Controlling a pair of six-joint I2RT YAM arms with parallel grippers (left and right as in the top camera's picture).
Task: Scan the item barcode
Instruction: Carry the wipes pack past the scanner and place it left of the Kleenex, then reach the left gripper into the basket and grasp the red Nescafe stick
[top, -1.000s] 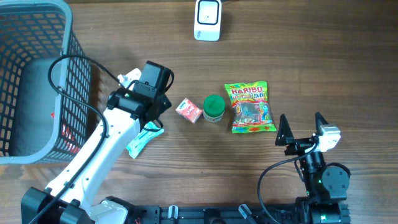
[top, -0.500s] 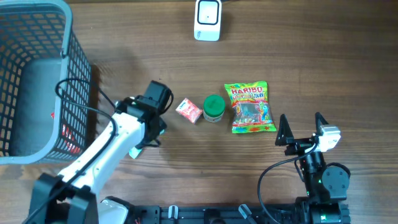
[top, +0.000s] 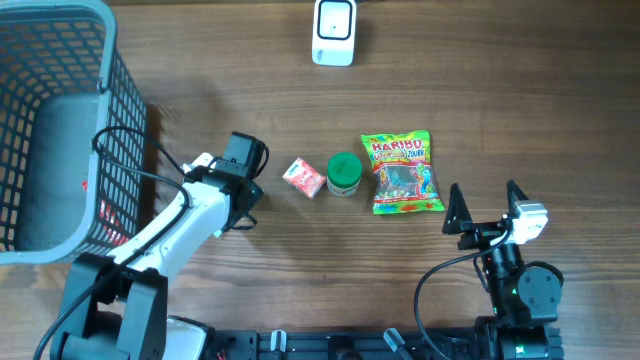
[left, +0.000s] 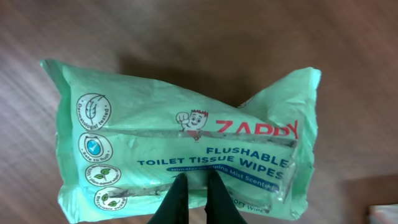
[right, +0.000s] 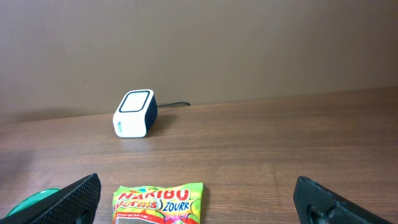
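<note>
A green pack of flushable toilet tissue wipes (left: 180, 149) fills the left wrist view, printed side up. My left gripper (left: 193, 180) is shut on the pack's near edge, its dark fingers almost touching. In the overhead view the left arm (top: 190, 215) hides the pack. The white barcode scanner (top: 333, 32) stands at the table's far edge, also seen from the right wrist as the scanner (right: 133, 113). My right gripper (top: 487, 208) rests open near the front right, holding nothing.
A grey wire basket (top: 60, 20) stands at the far left with items inside. In a row mid-table lie a small red-and-white box (top: 303, 177), a green-lidded tub (top: 344, 173) and a Haribo bag (top: 402, 172).
The left arm has swung and turned over the wipes pack, which showed beside it earlier and is now covered. The right arm has not moved.
</note>
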